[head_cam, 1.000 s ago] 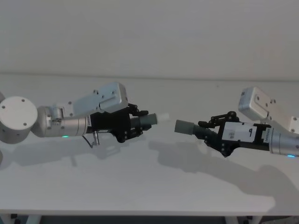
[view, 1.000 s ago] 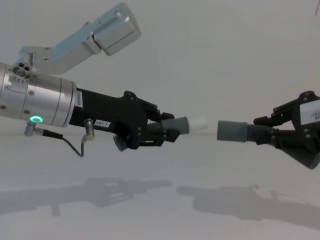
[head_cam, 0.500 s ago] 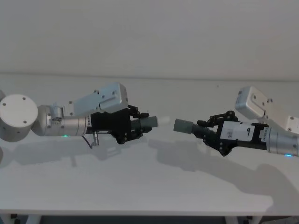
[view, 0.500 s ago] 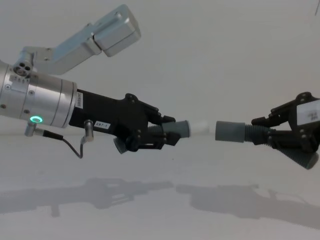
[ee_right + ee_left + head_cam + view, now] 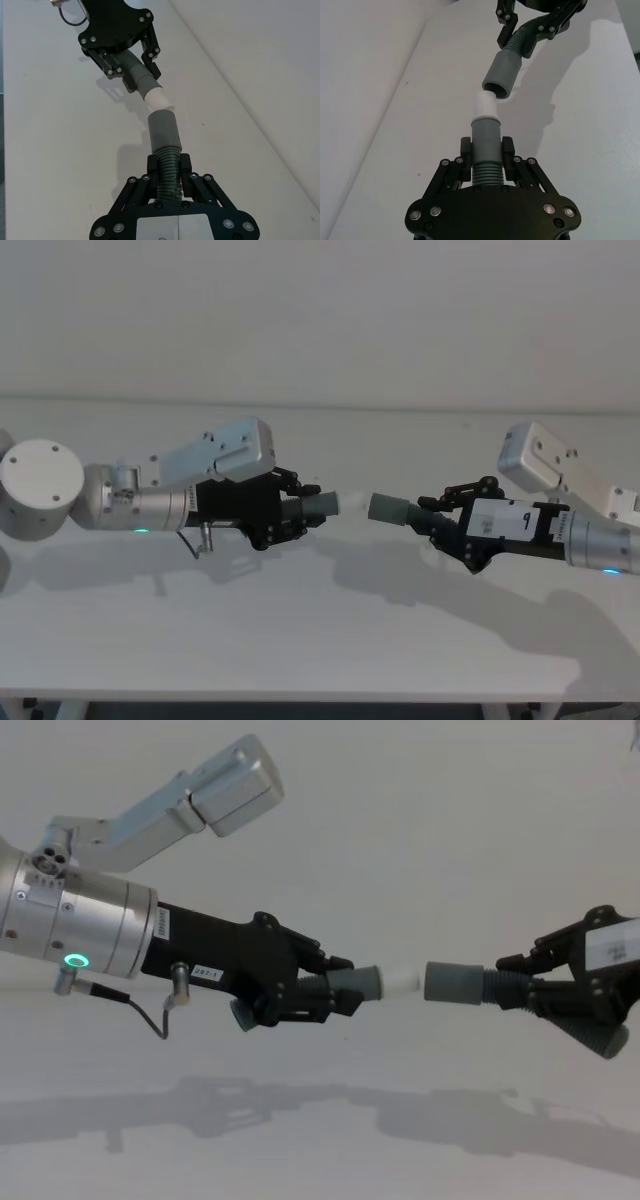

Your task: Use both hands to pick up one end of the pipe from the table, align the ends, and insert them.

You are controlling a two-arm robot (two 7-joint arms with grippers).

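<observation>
Left gripper (image 5: 325,992) clamped on a white-tipped pipe piece (image 5: 375,983), right gripper (image 5: 530,988) clamped on the other piece (image 5: 455,983), both arms level above the table (image 5: 320,1160), ends facing, just apart.

— Where do the cameras sit?
— One high, looking down on the table (image 5: 300,640); one low, looking across it. One on each wrist, close, looking along its pipe piece.
— Shared ground?
— All catch the gap between the pipe ends.

The thick silver cylindrical left arm (image 5: 85,930) bears a glowing green ring light and a thin grey cable at six o'clock. Its black linkage gripper (image 5: 335,992) shows silver screws. The black right gripper (image 5: 440,522) carries a white label marked "9".
</observation>
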